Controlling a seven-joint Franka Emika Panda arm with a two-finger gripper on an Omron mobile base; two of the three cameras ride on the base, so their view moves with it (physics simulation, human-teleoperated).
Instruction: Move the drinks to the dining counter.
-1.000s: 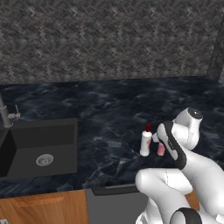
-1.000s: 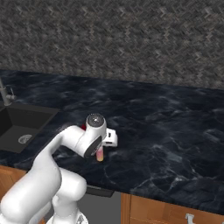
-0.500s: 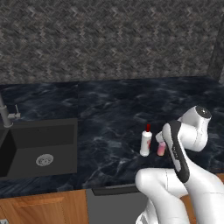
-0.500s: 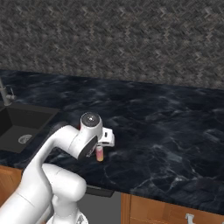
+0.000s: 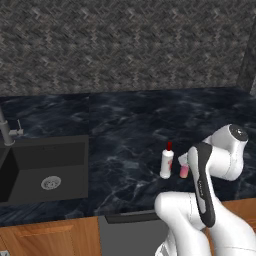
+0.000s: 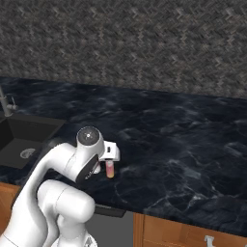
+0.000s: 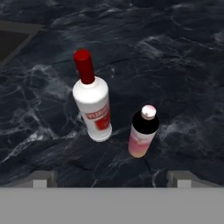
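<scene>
From my right base camera the slim white bottle with the red cap [image 7: 92,105] is hidden behind my own white arm, and the small pink-and-white bottle [image 6: 110,170] shows only its lower body under the hand. In the left base camera that pink bottle [image 5: 184,170] is partly covered by the forearm, so I cannot read its cap. The dark built-in sink [image 5: 47,167] is cut off at the left edge, and the steel faucet [image 5: 6,131] loses its top and spout there too. The red label on the white bottle is too blurred for me to read.
</scene>
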